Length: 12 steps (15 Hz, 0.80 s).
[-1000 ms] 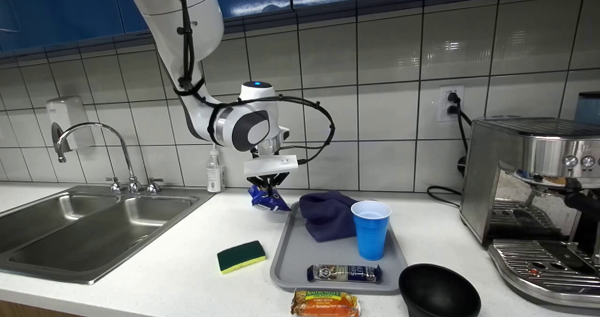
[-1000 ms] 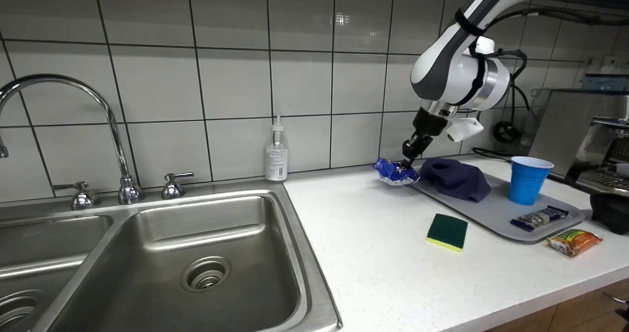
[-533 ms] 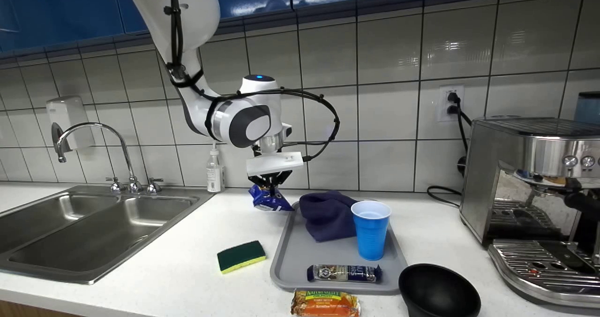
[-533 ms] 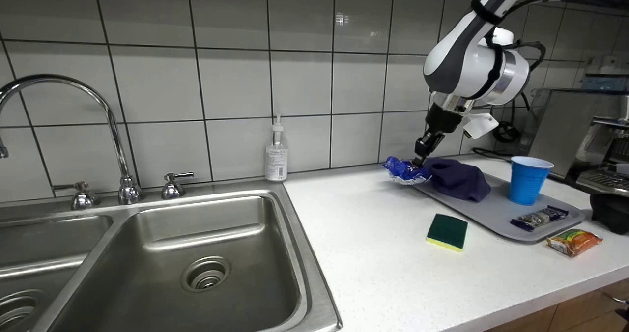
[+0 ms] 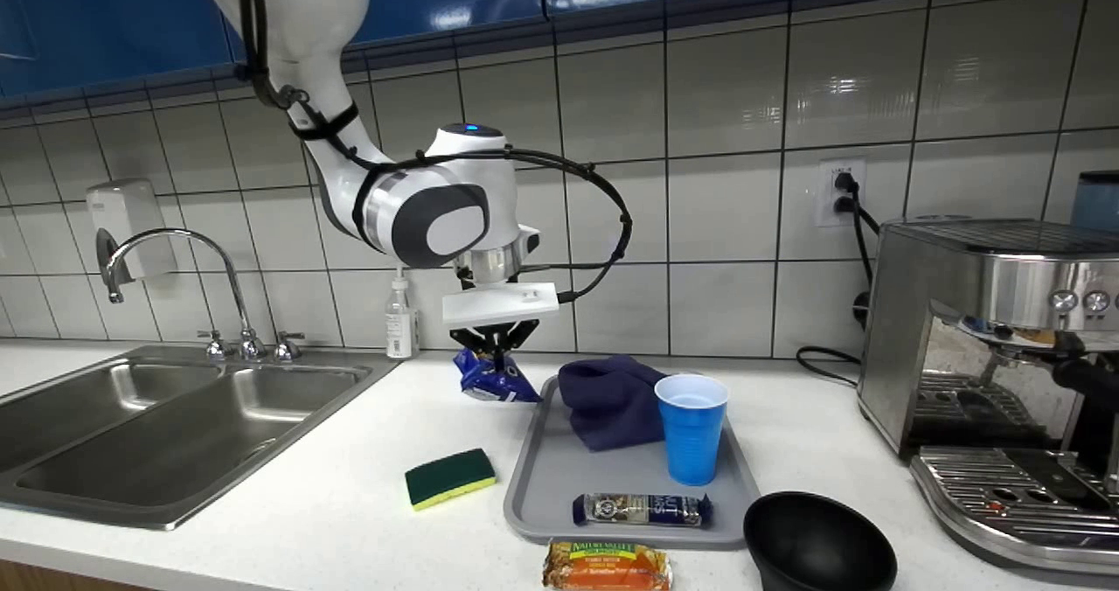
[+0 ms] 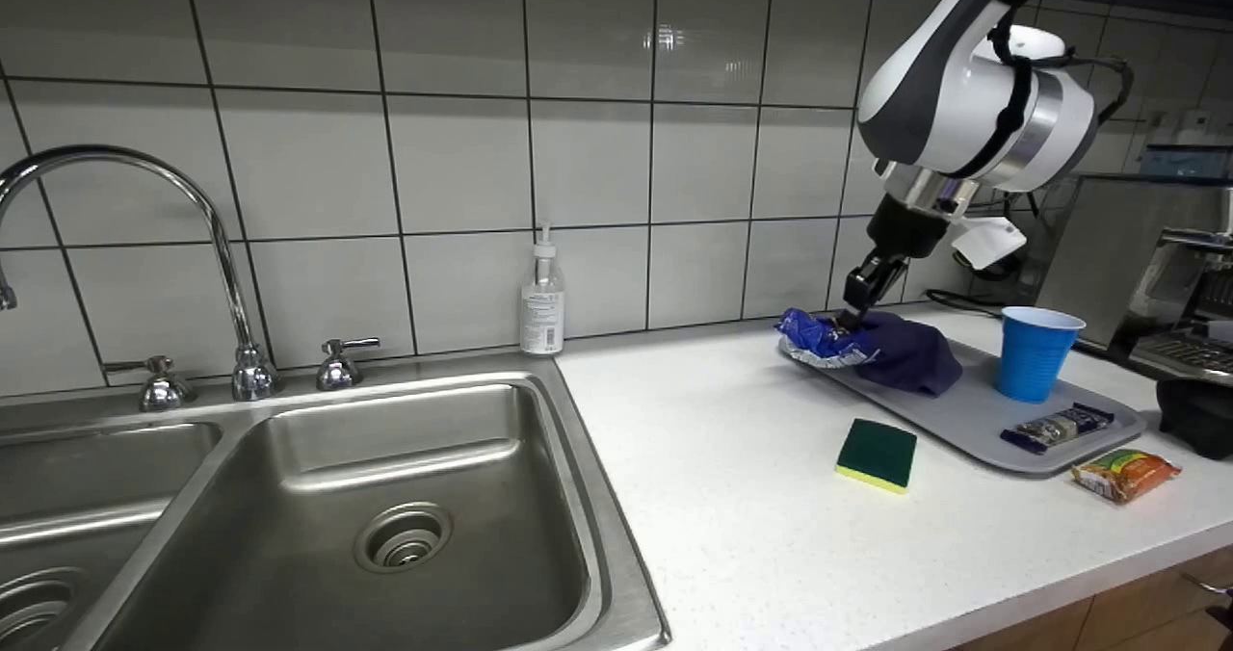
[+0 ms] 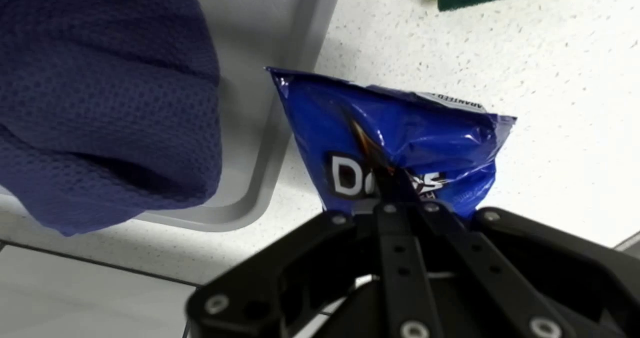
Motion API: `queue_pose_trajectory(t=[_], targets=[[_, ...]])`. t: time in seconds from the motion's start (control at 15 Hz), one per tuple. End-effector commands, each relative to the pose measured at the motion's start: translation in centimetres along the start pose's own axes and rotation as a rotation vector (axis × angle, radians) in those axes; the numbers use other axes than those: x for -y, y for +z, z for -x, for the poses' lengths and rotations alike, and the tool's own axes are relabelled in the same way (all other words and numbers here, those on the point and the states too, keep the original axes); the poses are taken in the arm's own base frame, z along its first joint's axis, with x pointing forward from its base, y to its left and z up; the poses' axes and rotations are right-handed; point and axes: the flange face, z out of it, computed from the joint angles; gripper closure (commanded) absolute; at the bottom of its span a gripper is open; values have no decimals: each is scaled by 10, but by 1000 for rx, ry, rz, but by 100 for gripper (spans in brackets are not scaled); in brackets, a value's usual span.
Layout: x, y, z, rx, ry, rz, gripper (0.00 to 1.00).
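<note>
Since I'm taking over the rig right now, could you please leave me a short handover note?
End effector: shut on the blue snack bag.
Bag: beside the gray tray, one corner overlapping its rim in the wrist view; counter contact unclear.
On the tray: navy cloth, blue cup, dark-wrapped bar.
Done: bag gripped.
Left: bag not yet released.

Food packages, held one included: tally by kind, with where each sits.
Blue snack bag: 1, pinched in the gripper
Snack bars: 2, navy-wrapped bar on the gray tray, orange-wrapped bar on the counter
Total: 3
</note>
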Motion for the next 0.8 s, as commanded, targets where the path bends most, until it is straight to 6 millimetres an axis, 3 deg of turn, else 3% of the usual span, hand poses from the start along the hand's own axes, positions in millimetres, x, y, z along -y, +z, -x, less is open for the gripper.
queue_pose_trajectory(t=[0.0, 0.73], targets=[[5, -23, 23, 0, 2, 30, 100], [-7, -29, 76, 59, 71, 93, 100]])
